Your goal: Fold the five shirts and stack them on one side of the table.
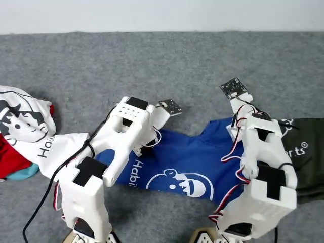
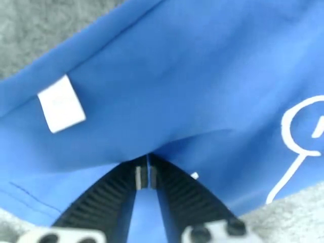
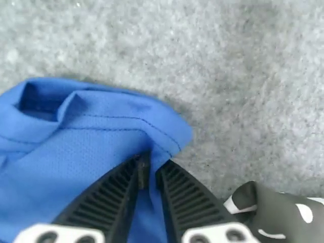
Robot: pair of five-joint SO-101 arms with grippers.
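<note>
A blue shirt (image 1: 187, 162) with a white print lies spread between the two arms on the grey table. My left gripper (image 2: 147, 172) is shut on the blue shirt (image 2: 192, 91), pinching a fold of cloth near its white label (image 2: 61, 104). My right gripper (image 3: 149, 169) is shut on the blue shirt (image 3: 86, 152) at a hemmed edge close to the bare grey surface. From above, the left arm (image 1: 119, 147) covers the shirt's left end and the right arm (image 1: 260, 157) its right end.
A white shirt (image 1: 30, 126) with a cartoon print lies heaped at the table's left edge over red cloth (image 1: 10, 157) and teal cloth (image 1: 23, 173). A dark shirt (image 1: 304, 152) lies at the right edge, and its corner (image 3: 273, 212) shows beside my right gripper. Bare grey table (image 1: 162, 66) stretches behind.
</note>
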